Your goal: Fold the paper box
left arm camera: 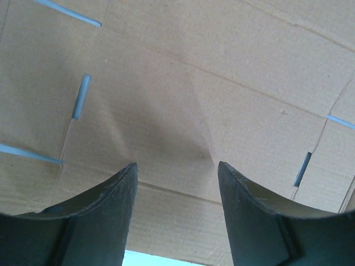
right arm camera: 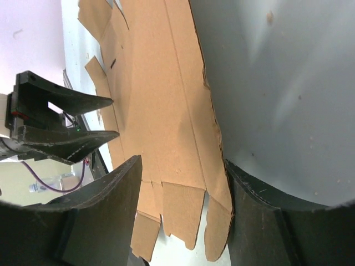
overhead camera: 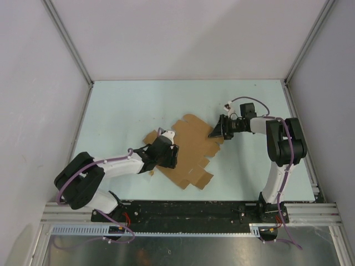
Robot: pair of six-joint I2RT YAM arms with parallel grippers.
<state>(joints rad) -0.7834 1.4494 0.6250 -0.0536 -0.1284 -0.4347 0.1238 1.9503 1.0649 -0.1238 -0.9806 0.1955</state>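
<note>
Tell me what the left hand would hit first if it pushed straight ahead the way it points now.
The paper box: its flat brown sheet fills the wrist view straight ahead of the left hand. How close the sheet is, the picture does not settle.

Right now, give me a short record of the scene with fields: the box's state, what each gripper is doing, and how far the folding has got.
paper box: flat die-cut cardboard sheet with tabs and slots, lying on the table
left gripper: open, over the sheet's left part, holding nothing; contact unclear
right gripper: open, at the sheet's right edge, with cardboard showing between its fingers, not clamped
folding: not begun; no panel seen standing up
</note>
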